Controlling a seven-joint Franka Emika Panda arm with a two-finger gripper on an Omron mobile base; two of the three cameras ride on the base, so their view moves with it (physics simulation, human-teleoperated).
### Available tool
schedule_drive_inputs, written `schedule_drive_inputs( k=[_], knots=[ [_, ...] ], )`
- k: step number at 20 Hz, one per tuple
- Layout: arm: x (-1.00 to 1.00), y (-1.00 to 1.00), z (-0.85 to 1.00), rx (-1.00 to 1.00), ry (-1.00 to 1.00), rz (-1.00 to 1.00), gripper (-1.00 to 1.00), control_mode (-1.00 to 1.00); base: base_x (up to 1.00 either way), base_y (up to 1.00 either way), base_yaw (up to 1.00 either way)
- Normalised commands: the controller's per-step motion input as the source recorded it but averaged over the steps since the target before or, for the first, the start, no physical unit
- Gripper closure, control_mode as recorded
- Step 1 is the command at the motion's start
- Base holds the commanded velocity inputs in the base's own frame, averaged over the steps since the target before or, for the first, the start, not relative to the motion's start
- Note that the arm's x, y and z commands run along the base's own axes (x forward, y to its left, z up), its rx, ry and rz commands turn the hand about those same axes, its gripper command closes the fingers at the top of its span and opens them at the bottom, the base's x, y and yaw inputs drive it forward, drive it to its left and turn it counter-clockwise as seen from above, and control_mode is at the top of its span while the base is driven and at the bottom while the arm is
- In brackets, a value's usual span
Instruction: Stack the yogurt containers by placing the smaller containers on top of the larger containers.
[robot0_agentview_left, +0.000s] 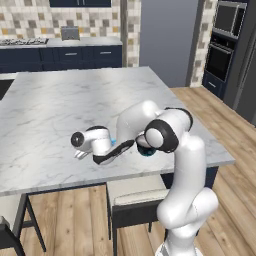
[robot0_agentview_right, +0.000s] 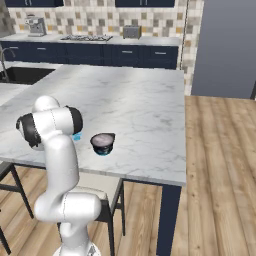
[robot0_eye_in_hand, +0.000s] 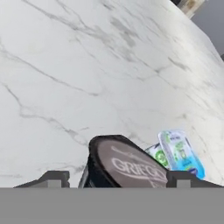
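My pincer (robot0_eye_in_hand: 114, 177) hangs low over the white grey-veined marble tabletop (robot0_eye_in_hand: 78, 65), near its front edge, with my forearm stretched out almost level. In the hand view my two dark fingertips (robot0_eye_in_hand: 53, 178) stand spread, one at each side, and between them sits the wide dark round cup with a pale pinkish-grey lid (robot0_eye_in_hand: 127, 164) bearing white lettering. The cup is out in front of the tips, not in the gap between them. Neither tip touches its wall; both look well clear of it, so I am pinching nothing that I can see.

Just beyond the dark cup, and a little toward the right-hand tip in the hand view, lies a tiny light-blue container with a green and white printed label (robot0_eye_in_hand: 180, 153). It is tipped on its side and sits a little way off from the dark cup, with bare tabletop between.

In the left base view my white wrist and pincer (robot0_agentview_left: 82, 152) lie low over the tabletop (robot0_agentview_left: 75, 100), and the wide dark round cup with a teal-blue base (robot0_agentview_left: 146, 148) peeks out behind my elbow, out beyond the tips of the pincer. In the right base view this wide cup (robot0_agentview_right: 102, 143) stands upright on the tabletop (robot0_agentview_right: 135, 100) beside my upper arm, its pale lid facing up.
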Motion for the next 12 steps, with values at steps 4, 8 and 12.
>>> schedule_drive_inputs(
  k=[4,8,12],
  knots=[
    [0.0,-0.46,-0.4,0.0,0.0,0.0,1.0,-1.0,0.0,0.0,0.0],
    [0.0,-0.33,-0.21,0.0,0.0,0.0,1.0,-1.0,0.0,0.0,0.0],
    [-0.01,0.0,0.25,0.0,-0.12,0.02,1.0,-1.0,0.0,0.0,0.0]
  ],
)
